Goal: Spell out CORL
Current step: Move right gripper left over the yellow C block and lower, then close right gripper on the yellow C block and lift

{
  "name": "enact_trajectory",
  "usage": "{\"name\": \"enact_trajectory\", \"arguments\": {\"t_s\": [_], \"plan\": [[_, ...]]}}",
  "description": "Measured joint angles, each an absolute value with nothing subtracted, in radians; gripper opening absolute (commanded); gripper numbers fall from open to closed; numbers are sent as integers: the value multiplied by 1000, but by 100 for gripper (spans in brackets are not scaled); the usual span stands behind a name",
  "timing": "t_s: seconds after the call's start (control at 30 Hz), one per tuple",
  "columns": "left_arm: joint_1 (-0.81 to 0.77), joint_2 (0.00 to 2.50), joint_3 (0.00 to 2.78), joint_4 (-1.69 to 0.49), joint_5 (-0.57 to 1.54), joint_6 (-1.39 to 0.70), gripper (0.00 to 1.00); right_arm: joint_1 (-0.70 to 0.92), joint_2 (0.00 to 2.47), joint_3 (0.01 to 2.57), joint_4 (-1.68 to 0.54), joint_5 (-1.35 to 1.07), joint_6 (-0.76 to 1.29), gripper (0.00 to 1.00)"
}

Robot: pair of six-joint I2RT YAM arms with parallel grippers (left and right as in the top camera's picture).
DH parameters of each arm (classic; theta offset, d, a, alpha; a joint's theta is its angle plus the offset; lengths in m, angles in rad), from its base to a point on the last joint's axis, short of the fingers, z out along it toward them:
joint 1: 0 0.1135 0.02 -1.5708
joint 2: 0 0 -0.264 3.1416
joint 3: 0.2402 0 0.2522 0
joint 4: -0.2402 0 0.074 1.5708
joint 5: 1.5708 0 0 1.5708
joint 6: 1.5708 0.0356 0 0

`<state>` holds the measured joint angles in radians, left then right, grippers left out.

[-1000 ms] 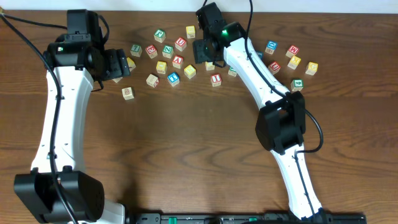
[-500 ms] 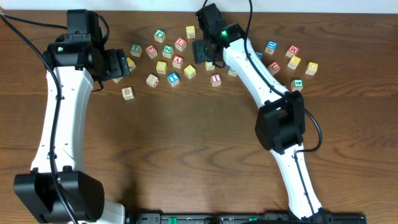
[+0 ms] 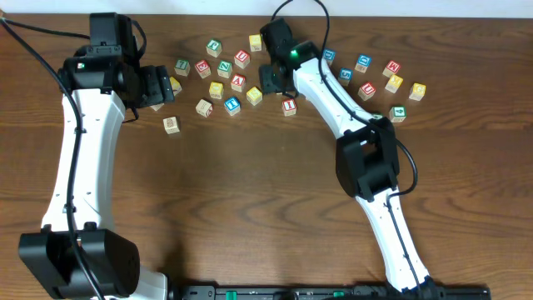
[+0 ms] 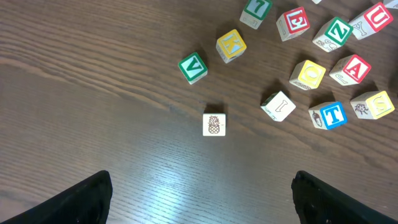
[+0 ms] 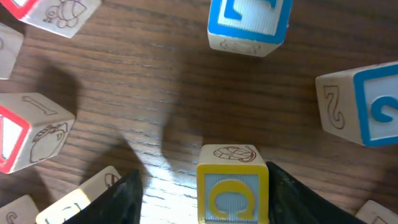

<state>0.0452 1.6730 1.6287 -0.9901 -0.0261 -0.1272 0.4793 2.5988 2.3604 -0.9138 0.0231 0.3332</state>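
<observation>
Wood table (image 3: 250,192): we're on step one. Right gripper (image 5: 208,193) straddles the yellow C block (image 5: 232,186), jaws apart, not clamped. Left gripper (image 4: 202,199) is wide open and empty. Next we'd close squarely, then lift.

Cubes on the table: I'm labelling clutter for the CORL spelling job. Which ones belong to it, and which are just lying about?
For the job: yellow C cube, yellow O cube, green R cube, blue L cube.

Lying about: green V cube, yellow K cube, red A cube, blue T cube, pineapple cube, among others.
</observation>
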Motion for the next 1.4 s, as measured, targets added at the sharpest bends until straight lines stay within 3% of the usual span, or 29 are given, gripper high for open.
{"name": "enact_trajectory", "arguments": {"t_s": [0.57, 1.07, 1.4], "plan": [[45, 1673, 1629, -990, -26, -127, 91, 479, 2601, 2360, -909, 59, 358, 30], [45, 1673, 1629, -990, -26, -127, 91, 476, 2579, 2357, -932, 60, 348, 22], [45, 1673, 1629, -990, -26, -127, 91, 476, 2368, 2354, -1061, 30, 221, 18]]}}
